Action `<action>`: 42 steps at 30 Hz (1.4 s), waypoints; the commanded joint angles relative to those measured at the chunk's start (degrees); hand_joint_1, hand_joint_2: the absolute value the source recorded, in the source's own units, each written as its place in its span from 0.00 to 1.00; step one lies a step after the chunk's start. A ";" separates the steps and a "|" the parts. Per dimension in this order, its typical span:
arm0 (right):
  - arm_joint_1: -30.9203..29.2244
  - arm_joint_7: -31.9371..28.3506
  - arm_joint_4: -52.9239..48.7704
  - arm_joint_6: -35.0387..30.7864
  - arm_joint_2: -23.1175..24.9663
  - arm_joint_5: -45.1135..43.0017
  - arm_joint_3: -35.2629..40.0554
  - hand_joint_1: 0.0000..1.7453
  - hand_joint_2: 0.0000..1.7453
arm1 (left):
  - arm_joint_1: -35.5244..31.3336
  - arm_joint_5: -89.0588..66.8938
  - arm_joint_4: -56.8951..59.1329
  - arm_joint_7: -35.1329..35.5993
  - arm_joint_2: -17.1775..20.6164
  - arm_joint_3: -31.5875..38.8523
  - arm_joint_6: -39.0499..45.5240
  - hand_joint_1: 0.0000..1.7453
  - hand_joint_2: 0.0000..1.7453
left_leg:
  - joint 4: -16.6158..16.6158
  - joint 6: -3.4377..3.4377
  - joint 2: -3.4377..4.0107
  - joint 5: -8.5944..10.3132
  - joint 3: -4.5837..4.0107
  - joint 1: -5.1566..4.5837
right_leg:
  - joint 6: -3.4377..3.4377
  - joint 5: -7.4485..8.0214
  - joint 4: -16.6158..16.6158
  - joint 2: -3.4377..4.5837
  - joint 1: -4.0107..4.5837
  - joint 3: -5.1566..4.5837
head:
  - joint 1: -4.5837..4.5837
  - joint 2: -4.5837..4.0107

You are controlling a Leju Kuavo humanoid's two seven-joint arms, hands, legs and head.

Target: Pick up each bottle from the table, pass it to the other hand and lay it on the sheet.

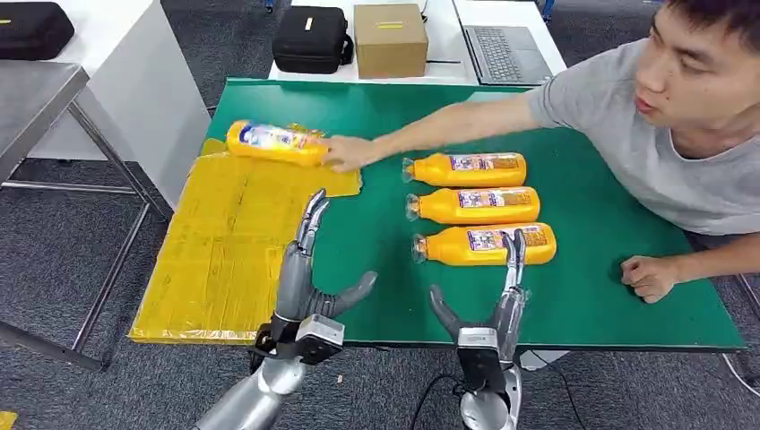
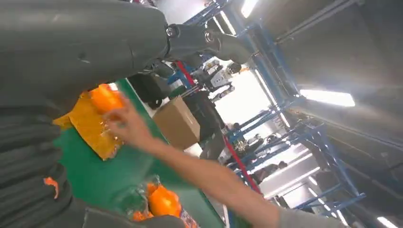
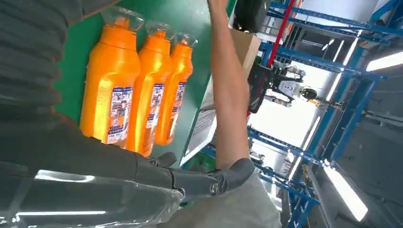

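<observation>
left hand [image 1: 305,291]: fingers apart, nothing held | right hand [image 1: 497,309]: fingers apart, nothing held | three bottles [image 1: 475,207] awaited on table [image 1: 609,296] | fourth bottle [image 1: 273,141] on sheet [image 1: 224,251] touched by person's hand [image 1: 349,153]

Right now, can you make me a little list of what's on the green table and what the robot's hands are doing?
table: green table
bottles in a row: three orange bottles lying on their sides, near, middle, far
sheet: yellow sheet on the table's left side
bottle on sheet: one bottle at the sheet's far end
person: a person's hand touches that bottle
left hand: open, holding nothing, over the sheet's edge
right hand: open, holding nothing, near the closest bottle
</observation>
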 commanded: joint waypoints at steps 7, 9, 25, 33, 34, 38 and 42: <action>-0.62 0.00 -0.56 -0.02 -1.55 0.22 1.09 0.00 1.00 | 0.59 1.60 -1.50 0.13 2.85 -3.09 1.41 0.00 1.00 | -0.03 -0.11 0.05 -0.10 0.24 0.03 | -0.09 -0.11 -0.01 0.00 0.04 0.21 | 0.00 0.00; -0.98 0.00 -0.37 -0.02 -1.90 -0.08 1.26 0.00 1.00 | 0.36 1.94 -1.36 0.13 2.53 -3.06 1.16 0.00 1.00 | -0.02 -0.16 0.08 -0.20 0.43 0.05 | -0.14 -0.20 0.02 0.01 0.06 0.38 | 0.00 0.00; -1.87 0.00 -0.91 -0.02 -3.75 13.60 -8.41 0.00 1.00 | -1.67 7.08 0.81 0.13 2.66 -5.74 -0.87 0.00 1.00 | -0.04 -0.11 0.00 -0.10 0.31 0.02 | -0.09 -0.11 -0.03 -0.05 0.04 0.30 | 0.00 0.00; -1.19 0.00 -0.26 -0.02 -2.45 5.24 -5.97 0.00 1.00 | -1.41 7.01 1.82 0.13 4.11 -6.13 1.08 0.00 1.00 | -0.05 -0.10 0.07 -0.08 0.23 0.03 | -0.09 -0.07 -0.03 0.03 0.04 0.19 | 0.00 0.00; -1.26 0.00 -0.37 -0.02 -2.31 4.82 -5.78 0.00 1.00 | -1.42 6.82 2.13 0.13 4.07 -6.11 0.98 0.00 1.00 | -0.05 -0.14 0.10 -0.12 0.34 0.04 | -0.12 -0.11 -0.02 0.04 0.06 0.28 | -0.02 0.00; -0.99 0.00 -1.13 -0.02 -1.15 6.03 -5.91 0.00 1.00 | -1.65 5.68 3.32 0.13 3.62 -5.86 0.53 0.00 1.00 | -0.04 -0.10 0.07 -0.07 0.20 0.02 | -0.08 -0.06 -0.01 0.02 0.03 0.16 | 0.00 0.00; -0.99 0.00 -1.13 -0.02 -1.15 6.03 -5.91 0.00 1.00 | -1.65 5.68 3.32 0.13 3.62 -5.86 0.53 0.00 1.00 | -0.02 -0.14 0.06 -0.14 0.35 0.03 | -0.12 -0.16 0.02 0.00 0.04 0.30 | -0.02 0.00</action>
